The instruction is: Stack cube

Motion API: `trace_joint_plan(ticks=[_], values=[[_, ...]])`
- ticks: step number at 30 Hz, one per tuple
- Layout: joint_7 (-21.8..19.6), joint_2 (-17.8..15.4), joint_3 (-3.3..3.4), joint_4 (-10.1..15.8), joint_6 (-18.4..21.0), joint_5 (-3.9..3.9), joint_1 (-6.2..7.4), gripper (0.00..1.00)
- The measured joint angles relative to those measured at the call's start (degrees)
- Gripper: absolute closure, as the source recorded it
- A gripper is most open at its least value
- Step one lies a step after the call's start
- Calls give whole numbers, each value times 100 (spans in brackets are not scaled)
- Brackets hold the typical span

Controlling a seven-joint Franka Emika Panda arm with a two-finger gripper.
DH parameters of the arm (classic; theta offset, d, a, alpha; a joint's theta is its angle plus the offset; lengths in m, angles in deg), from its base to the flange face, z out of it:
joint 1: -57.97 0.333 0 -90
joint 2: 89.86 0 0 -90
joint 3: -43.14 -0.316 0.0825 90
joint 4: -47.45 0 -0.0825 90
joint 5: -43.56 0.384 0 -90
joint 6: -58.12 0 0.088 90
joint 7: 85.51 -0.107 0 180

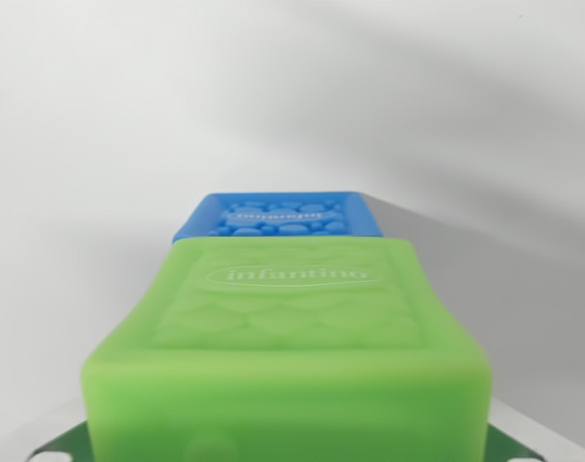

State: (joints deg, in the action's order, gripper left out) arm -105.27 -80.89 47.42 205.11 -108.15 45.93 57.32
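Note:
A light green soft cube (292,337) with an embossed "infantino" logo fills the lower half of the wrist view, very close to the camera. Directly behind it, touching or nearly touching its far edge, a blue cube (278,217) of the same kind rests on the white surface, its bumpy top face showing. Dark green slivers with white dots (47,450) show under the green cube's two bottom corners. I cannot tell what they are. The gripper's fingertips are not clearly visible.
A plain white surface (100,192) and a white backdrop surround the cubes, with a soft shadow falling across the upper right.

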Motion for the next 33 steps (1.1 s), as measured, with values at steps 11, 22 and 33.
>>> trace_joint_plan(ticks=[11,22,33], values=[[13,33,-7,-5,-32,20,-2,0],[14,33,-7,-6,-33,20,-3,0],[15,33,-7,-6,-33,21,-3,0]])
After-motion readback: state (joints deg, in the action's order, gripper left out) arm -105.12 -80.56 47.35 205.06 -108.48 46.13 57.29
